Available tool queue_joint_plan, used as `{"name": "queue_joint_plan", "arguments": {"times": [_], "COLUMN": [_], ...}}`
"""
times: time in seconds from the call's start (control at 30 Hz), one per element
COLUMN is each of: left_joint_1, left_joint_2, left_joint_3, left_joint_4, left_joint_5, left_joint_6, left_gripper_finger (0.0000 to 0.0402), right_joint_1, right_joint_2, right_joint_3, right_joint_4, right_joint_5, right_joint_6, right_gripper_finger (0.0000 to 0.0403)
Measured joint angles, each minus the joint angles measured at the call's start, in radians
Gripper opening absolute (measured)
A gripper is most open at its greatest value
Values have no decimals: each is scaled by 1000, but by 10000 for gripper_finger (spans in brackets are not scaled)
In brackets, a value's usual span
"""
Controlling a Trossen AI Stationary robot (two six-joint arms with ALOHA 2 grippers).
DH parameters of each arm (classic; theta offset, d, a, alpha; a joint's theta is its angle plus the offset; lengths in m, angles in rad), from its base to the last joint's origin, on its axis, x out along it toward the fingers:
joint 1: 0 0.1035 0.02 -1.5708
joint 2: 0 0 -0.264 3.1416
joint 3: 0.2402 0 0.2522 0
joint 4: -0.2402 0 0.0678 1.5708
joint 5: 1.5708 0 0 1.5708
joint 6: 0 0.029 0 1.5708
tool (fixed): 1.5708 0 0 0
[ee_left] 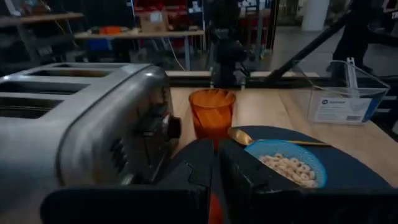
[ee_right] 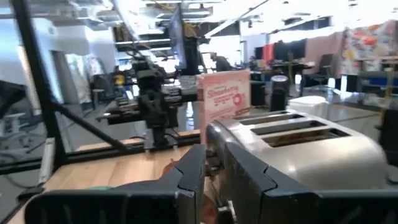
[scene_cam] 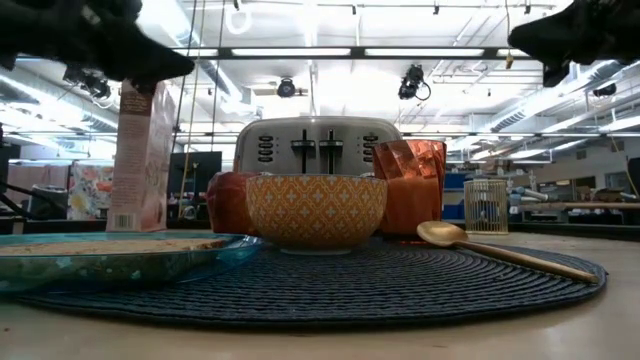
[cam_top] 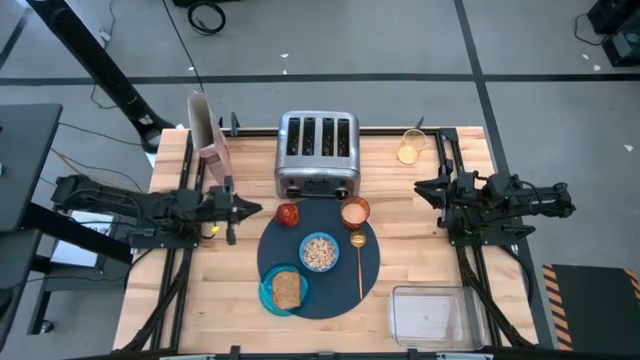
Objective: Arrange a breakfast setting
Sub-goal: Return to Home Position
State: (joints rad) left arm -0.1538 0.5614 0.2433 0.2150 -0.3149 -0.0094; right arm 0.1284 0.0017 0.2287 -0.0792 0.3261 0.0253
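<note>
One wooden table (cam_top: 420,250), round mat (cam_top: 340,295) atop; beyond — ceiling lights (scene_cam: 300,52)

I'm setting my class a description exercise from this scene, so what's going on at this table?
Nothing is being handled. Both arms lie at the sides of the table, the left tool near the apple, the right tool apart from everything, both empty. The setting looks laid: the mat holds a bowl of cereal, toast on a plate and a spoon, with apple and cup at its edge by the toaster.
</note>
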Motion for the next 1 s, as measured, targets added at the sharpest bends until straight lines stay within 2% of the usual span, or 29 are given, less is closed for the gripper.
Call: {"name": "queue_joint_plan", "arguments": {"times": [0.17,0.43,0.53,0.63,0.77,0.83,1.0], "left_joint_1": [0,0,0,0,1,0,0], "left_joint_2": [-137,-319,-389,-457,-522,-545,-556], "left_joint_3": [-76,-170,-215,-234,-235,-235,-235], "left_joint_4": [4,0,3,-11,0,51,16], "left_joint_5": [1,136,140,146,171,194,196], "left_joint_6": [29,52,48,53,103,130,121], "left_gripper_finger": [34,34,34,34,34,34,34], "right_joint_1": [0,0,0,0,0,0,-3], "right_joint_2": [0,0,1,0,1,5,11], "right_joint_3": [0,-5,-41,-104,-219,-218,-222], "right_joint_4": [-18,-46,-44,31,178,136,144], "right_joint_5": [-37,-40,-35,-33,-33,-40,-48], "right_joint_6": [2,21,39,68,87,96,105], "right_gripper_finger": [71,70,70,70,70,70,70]}}
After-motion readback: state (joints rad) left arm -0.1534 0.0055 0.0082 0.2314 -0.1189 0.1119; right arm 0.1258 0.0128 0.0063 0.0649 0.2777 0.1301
